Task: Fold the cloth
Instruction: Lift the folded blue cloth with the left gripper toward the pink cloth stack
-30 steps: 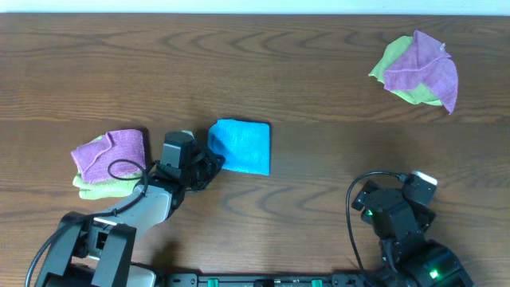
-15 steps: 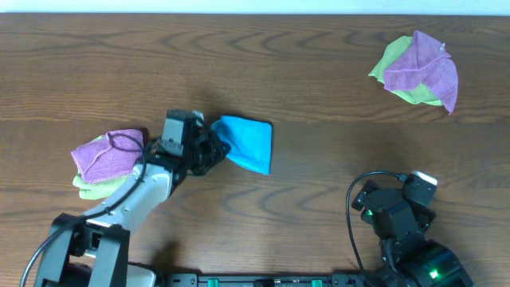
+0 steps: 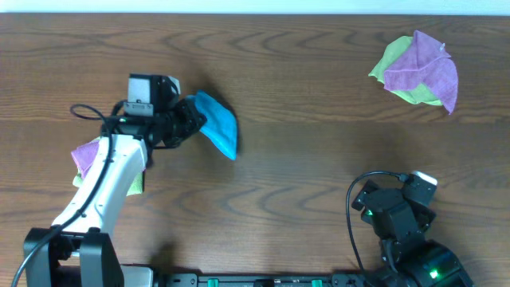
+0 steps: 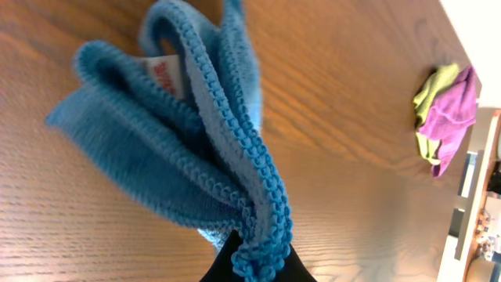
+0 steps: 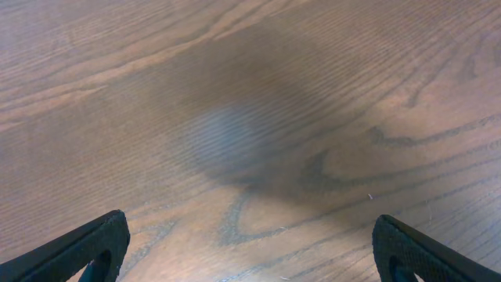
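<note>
1. Your right gripper sits wide open and empty, well nearer than the crumpled purple-and-lime cloth pile.
2. Your left gripper is clamped on the bright blue fuzzy microfibre cloth, which dangles bunched, far left of that pile.
3. I'd call the fold unfinished: the layers are doubled but loose, and the blue cloth isn't lying flat.

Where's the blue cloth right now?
In the overhead view's left half, the blue cloth hangs bunched from the left gripper, to the right of the purple-and-green pile.

Dark wood-grain table, evenly lit throughout.
</note>
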Robot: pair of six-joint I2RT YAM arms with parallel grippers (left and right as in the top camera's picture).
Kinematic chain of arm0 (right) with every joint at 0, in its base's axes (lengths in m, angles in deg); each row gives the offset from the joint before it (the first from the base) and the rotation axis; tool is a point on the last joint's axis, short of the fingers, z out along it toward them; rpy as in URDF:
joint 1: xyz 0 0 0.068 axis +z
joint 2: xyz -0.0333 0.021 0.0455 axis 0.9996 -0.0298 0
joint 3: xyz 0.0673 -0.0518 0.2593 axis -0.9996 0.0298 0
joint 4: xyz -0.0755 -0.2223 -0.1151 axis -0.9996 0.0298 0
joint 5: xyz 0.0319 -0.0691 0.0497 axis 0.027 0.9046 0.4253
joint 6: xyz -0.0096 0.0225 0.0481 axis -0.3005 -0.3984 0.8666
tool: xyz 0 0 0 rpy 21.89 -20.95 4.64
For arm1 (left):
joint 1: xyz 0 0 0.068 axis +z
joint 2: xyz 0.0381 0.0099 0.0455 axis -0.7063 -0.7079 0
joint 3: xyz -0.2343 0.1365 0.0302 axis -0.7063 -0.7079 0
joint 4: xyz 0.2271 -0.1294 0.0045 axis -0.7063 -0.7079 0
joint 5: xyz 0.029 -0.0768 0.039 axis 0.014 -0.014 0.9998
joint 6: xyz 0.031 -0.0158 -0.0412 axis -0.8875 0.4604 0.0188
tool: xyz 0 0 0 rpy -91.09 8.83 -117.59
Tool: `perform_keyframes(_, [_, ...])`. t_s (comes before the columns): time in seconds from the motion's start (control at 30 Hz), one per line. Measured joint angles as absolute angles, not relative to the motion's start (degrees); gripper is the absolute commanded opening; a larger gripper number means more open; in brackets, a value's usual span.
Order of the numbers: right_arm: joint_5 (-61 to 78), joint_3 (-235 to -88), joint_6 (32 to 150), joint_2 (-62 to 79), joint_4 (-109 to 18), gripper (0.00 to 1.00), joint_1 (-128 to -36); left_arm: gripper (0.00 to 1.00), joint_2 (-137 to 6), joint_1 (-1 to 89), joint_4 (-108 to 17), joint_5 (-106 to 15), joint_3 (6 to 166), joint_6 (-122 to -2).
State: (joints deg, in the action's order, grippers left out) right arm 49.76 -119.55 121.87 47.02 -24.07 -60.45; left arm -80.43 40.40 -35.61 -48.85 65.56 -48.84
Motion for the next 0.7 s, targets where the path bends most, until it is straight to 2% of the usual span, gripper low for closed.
perform_keyframes(0.33, [49.8, -119.5, 121.9, 47.0, -24.1, 0.99, -60.5, 0.06, -80.5, 45.2, -41.8, -50.0, 73.3, -53.3])
perform_keyframes(0.7, [49.8, -119.5, 121.9, 47.0, -24.0, 0.99, -60.5, 0.06, -80.5, 55.9, -49.0, -51.0, 76.4, -59.1])
